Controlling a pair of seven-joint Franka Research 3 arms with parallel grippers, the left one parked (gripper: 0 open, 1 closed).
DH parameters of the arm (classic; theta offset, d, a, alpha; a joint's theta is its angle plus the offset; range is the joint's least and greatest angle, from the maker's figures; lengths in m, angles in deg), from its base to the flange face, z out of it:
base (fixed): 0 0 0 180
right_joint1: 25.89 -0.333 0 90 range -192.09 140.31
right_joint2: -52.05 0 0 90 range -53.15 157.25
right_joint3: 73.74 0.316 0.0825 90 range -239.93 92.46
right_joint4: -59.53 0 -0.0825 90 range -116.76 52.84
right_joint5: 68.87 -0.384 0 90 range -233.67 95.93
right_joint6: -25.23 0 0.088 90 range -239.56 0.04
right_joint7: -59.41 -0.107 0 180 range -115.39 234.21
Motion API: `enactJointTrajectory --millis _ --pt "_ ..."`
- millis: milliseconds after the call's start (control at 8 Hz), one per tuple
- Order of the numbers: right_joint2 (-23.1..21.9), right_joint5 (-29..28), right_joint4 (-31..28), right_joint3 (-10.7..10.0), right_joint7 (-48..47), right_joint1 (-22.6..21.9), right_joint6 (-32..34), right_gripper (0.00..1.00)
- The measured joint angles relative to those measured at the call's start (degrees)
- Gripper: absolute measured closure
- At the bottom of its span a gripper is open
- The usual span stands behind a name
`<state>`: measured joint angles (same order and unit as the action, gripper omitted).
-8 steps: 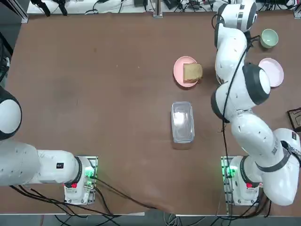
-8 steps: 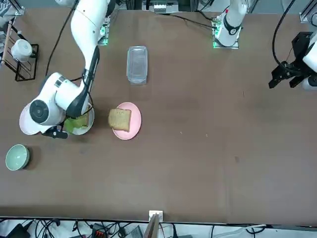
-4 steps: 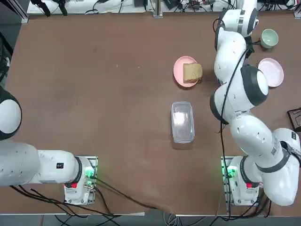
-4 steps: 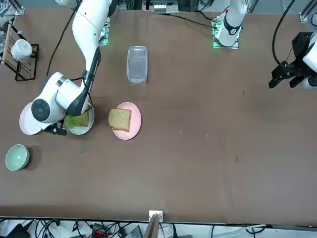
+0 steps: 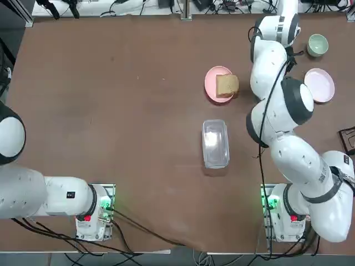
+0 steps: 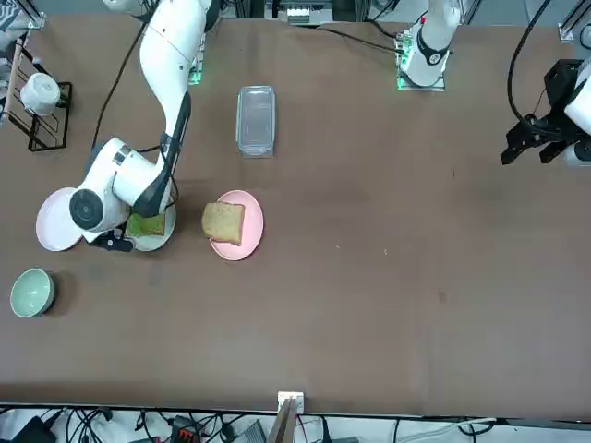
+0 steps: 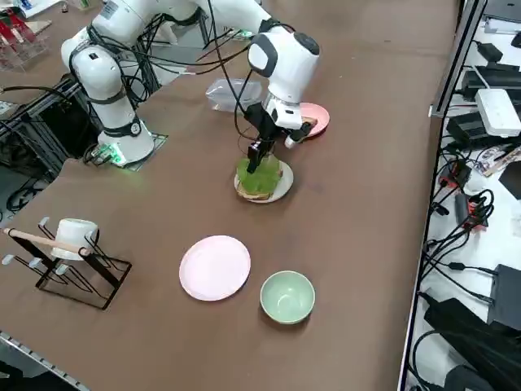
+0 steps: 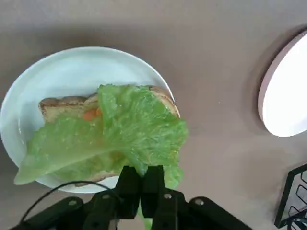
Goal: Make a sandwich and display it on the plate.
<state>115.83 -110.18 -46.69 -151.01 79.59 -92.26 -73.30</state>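
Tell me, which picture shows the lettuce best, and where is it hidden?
Right wrist view: the lettuce lies left of centre, pinched in the shut claw over the white plate. Top view: the robot's right arm covers it.

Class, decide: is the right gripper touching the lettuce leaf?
Touching. The right wrist view shows the right gripper shut on the lettuce leaf edge.

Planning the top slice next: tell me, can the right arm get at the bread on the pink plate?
Probably yes, once free: the bread slice lies uncovered beside it, but the right gripper is shut on the lettuce leaf.
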Motion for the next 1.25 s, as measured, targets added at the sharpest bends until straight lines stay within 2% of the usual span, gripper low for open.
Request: enactJointTrajectory --millis 125,250,375,750,875,1000,1250 --pt "0.3 0.0 -0.1 0.1 0.0 0.1 0.0 0.93" --pt "0.4 0.0 -0.2 0.2 0.0 0.1 0.0 0.82" --pt "0.4 0.0 -0.3 0.4 0.0 0.1 0.0 0.79" --pt "0.4 0.0 -0.2 0.7 0.0 0.2 0.0 0.3" --pt "0.4 0.4 -0.1 0.3 0.1 0.2 0.0 0.08" --pt "0.3 1.0 0.4 -0.7 0.1 0.1 0.5 0.0" --pt "0.2 1.2 3.8 -4.2 0.7 0.0 3.9 0.0"
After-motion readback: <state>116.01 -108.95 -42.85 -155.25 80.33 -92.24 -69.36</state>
